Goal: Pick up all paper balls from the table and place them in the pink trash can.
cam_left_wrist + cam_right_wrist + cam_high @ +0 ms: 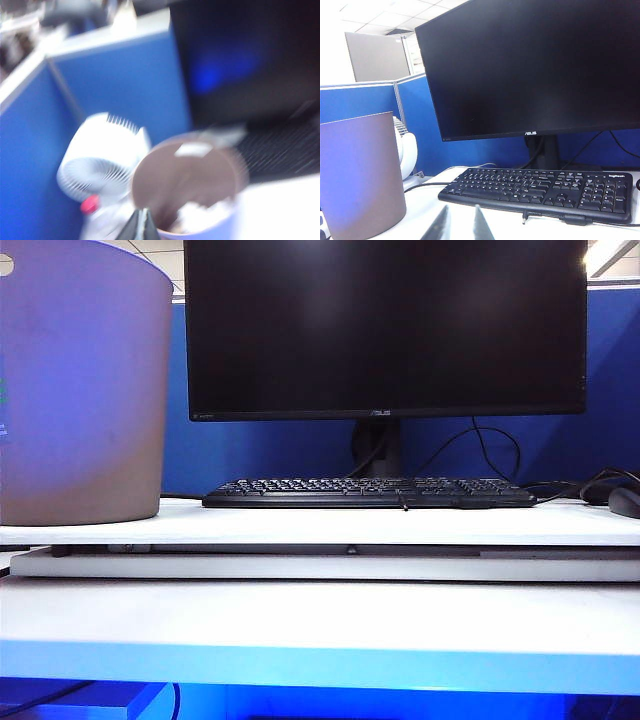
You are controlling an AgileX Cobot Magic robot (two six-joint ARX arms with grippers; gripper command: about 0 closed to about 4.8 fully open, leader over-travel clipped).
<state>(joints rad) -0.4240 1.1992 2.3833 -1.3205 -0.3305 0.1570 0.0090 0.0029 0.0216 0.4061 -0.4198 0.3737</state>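
Observation:
The pink trash can [80, 390] stands on the white table [320, 625] at the far left. The blurred left wrist view looks down into the pink trash can [190, 170], where white paper balls [202, 216] lie at the bottom. My left gripper [143, 226] hangs over the can's near rim, its jaws shut together with nothing between them. My right gripper [461, 225] is well above the table, slightly open and empty, in front of the pink trash can [360, 175] and the keyboard. Neither gripper shows in the exterior view.
A black monitor [385, 325] and a black keyboard [370, 492] fill the back of the table, with cables and a mouse [625, 502] at the right. A white fan [100, 155] stands behind the can by the blue partition [120, 85].

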